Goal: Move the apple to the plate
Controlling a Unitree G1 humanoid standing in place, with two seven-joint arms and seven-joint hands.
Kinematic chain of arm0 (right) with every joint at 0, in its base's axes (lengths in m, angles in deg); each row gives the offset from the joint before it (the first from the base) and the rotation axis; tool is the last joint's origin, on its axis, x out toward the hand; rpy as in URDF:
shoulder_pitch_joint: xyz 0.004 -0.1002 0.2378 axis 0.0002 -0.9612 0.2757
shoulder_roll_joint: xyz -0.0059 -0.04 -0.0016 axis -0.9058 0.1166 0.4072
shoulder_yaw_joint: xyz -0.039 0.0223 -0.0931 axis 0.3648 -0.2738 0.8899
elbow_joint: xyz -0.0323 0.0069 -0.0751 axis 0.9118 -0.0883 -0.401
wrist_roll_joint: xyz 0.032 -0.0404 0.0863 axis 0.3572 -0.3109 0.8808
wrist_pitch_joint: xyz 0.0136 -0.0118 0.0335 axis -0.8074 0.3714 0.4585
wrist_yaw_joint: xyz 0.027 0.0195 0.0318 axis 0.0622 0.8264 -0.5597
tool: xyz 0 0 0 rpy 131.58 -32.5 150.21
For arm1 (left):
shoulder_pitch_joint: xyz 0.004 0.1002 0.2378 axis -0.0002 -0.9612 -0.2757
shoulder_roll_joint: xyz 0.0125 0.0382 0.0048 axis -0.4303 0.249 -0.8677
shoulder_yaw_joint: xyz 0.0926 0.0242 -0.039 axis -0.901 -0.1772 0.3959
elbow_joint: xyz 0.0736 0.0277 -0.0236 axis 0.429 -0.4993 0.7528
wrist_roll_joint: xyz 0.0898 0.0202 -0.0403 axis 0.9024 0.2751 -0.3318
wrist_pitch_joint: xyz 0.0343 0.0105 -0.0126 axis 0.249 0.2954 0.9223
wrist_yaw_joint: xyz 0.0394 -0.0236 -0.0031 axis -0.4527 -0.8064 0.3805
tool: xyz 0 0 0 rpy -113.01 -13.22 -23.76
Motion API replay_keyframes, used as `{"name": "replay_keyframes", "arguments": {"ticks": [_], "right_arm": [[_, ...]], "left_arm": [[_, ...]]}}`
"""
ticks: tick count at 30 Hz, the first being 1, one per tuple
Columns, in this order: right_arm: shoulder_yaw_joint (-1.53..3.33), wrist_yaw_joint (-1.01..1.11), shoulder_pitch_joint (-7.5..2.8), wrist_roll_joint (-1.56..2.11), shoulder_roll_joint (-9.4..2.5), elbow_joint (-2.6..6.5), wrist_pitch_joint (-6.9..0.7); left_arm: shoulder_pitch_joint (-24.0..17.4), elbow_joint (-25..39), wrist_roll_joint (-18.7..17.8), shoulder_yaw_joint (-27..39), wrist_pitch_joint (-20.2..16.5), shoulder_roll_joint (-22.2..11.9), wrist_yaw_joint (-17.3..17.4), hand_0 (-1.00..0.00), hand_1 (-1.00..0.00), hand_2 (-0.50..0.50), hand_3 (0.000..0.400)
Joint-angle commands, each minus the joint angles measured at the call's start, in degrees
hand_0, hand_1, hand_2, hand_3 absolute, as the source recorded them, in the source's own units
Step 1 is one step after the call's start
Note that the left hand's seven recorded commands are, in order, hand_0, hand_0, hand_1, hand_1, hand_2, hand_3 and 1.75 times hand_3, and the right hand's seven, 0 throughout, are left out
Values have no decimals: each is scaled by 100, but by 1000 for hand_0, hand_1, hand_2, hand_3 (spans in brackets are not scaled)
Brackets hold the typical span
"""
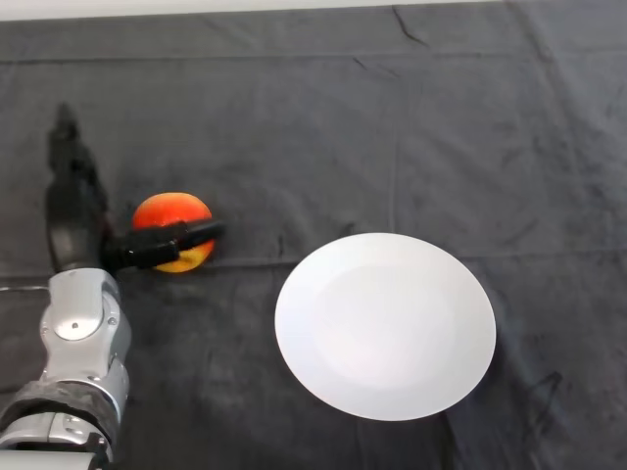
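A red and yellow apple (172, 212) lies on the dark cloth at the left of the table. My left hand (73, 220) is just left of it, above the cloth. Its fingers (69, 162) point straight away from me, beside the apple and apart from it. The thumb (181, 238) stretches out to the right above the apple's near side, hiding its lower part. The hand is open. A round white plate (384, 323) lies empty to the right of the apple, about a hand's length away.
The dark cloth (392, 117) covers the whole table, with a few creases. A pale strip of the table's far edge (196, 8) shows at the top.
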Motion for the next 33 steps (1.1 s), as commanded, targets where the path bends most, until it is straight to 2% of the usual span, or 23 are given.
{"name": "replay_keyframes", "arguments": {"ticks": [1,7,17,22,32,33], "right_arm": [[-29,0,-228,38,110,44,42],[-28,-2,-230,38,108,39,42],[-28,-4,-232,39,105,33,41],[-27,-5,-233,40,105,31,41],[-27,-7,-234,41,104,28,40],[-27,-7,-234,42,103,28,40]], "left_arm": [[71,85,-47,-129,23,-82,190,0,0,0,0],[97,-29,-95,-226,-235,-80,632,0,0,0,0],[77,-173,-55,-409,-553,-55,942,0,0,0,0],[87,-230,71,-556,-684,-48,903,0,0,0,0],[135,-281,443,-947,-851,23,545,0,0,0,0],[129,-280,487,-995,-854,27,506,-86,0,-43,35]]}}
